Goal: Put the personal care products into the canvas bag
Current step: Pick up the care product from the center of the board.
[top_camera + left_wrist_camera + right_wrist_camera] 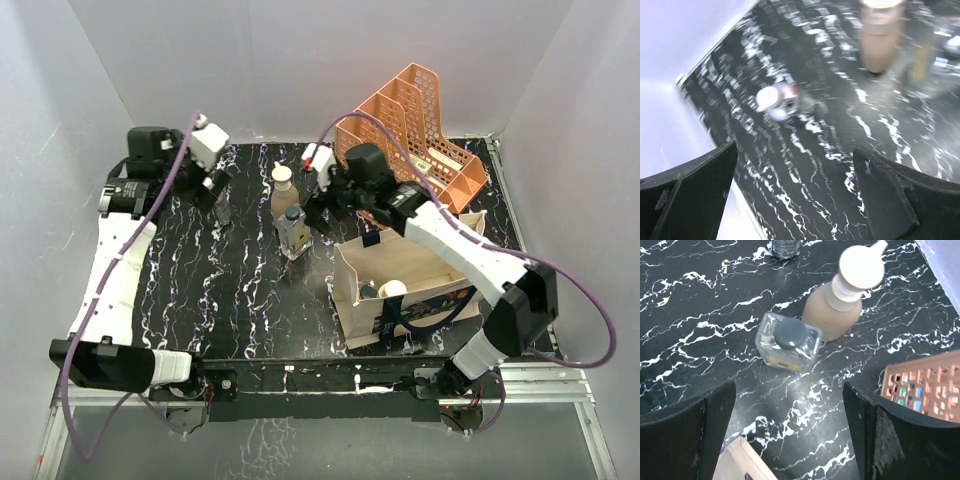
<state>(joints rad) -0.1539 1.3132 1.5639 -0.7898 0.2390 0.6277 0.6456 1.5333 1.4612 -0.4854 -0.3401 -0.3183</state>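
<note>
A tan bottle with a cream cap (284, 195) (840, 305) stands mid-table, and a square clear glass bottle with a dark cap (293, 232) (787, 342) is just in front of it. A silver bottle (222, 213) (777, 100) stands upright farther left; the left wrist view shows it blurred. The beige canvas bag (420, 275) stands open at the right, with a cream bottle with a white cap (393, 290) inside. My left gripper (212, 188) (795, 150) hangs open and empty above the table, short of the silver bottle. My right gripper (322, 205) (790, 387) is open and empty beside the glass bottle.
A peach mesh file organizer (420, 130) (925, 385) stands behind the bag at the back right. The bag's near corner (740, 460) is under my right gripper. White walls enclose the black marbled table (240, 290) on three sides.
</note>
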